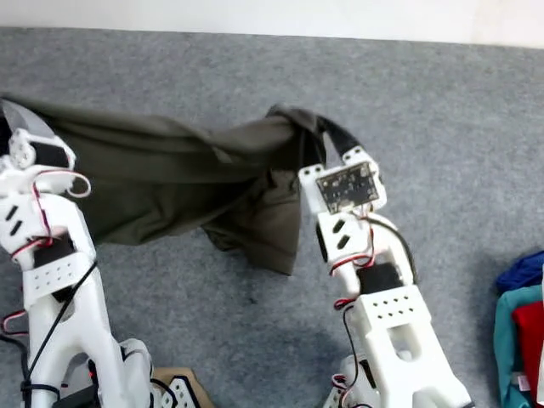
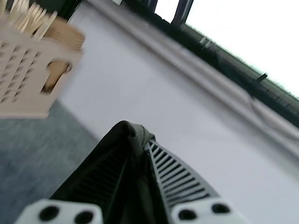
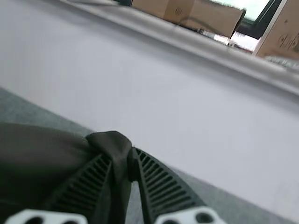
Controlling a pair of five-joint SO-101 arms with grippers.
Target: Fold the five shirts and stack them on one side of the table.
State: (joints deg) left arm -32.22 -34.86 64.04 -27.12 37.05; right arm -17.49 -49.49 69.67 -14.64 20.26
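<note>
Grey, carpet-like fabric covered the counter [image 1: 255,76] in the high view, with a pale strip of wall [image 1: 255,15] along its 12 o'clock edge.

One large olive shirt [image 1: 170,183] stretched across the counter from the 9 o'clock edge to just above the centre. It was bunched at both ends, and a loose fold sagged toward the middle. Whether that fold touched the counter could not be told.

Two white arms rose from the 6 o'clock edge. The left arm [image 1: 51,280] stood at about 8 o'clock and the right arm [image 1: 382,306] at about 5 o'clock.

A pile of shirts [image 1: 518,331] in blue, teal and red sat at the 4 o'clock edge, well apart from the olive shirt and partly cut off.

The left end effector [image 1: 13,119] sat at 9 o'clock. In the left wrist view, the left end effector [image 2: 135,133] was clamped on a pinch of olive cloth, its ribbed black fingers [image 2: 175,175] pressed close on either side.

The right end effector [image 1: 319,127] sat just above the centre. In the right wrist view, the right end effector [image 3: 119,144] was likewise closed on a tuft of the shirt, which poked out past the tips.

Farther off, the left wrist view showed a white perforated basket [image 2: 28,70] of pale wooden sticks. The right wrist view showed cardboard boxes [image 3: 196,16] beyond the counter.
</note>
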